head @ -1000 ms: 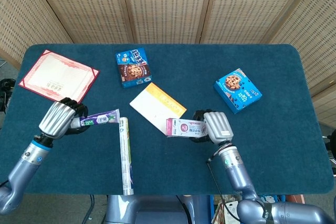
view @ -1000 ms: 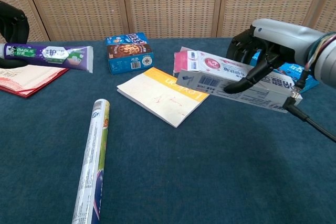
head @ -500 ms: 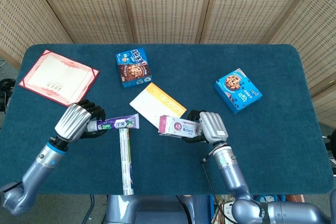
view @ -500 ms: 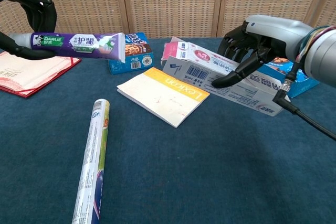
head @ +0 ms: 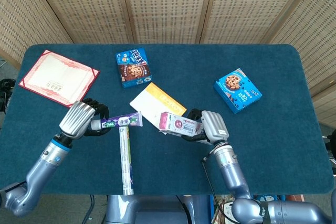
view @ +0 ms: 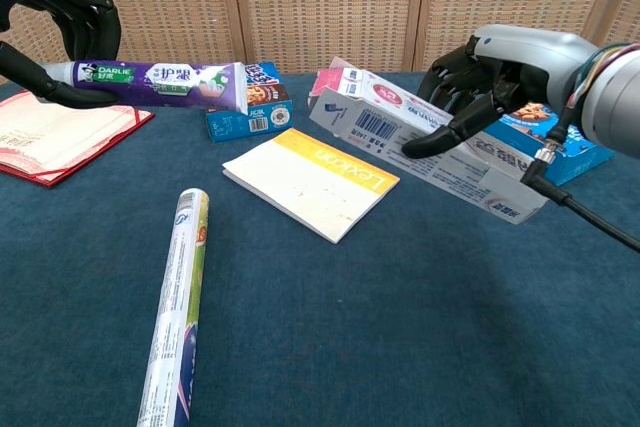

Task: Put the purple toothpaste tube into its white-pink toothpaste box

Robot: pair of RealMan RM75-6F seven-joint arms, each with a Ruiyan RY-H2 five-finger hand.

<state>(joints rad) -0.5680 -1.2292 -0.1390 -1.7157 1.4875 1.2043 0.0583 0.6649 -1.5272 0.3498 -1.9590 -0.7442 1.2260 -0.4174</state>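
Blue table carries all items. Red-bordered certificate lies at the far left corner. Long foil roll lies near the front edge, long axis front to back. Yellow-white booklet sits mid-table.

White-pink toothpaste box is clasped in the right hand, raised off the table, long axis roughly left-right, open end toward the left hand.

Purple toothpaste tube is clasped at its cap end by the left hand, held in the air, long axis horizontal, flat crimped end pointing right toward the box opening; a gap separates them.

Two blue cookie boxes: one at rear centre, one at right.
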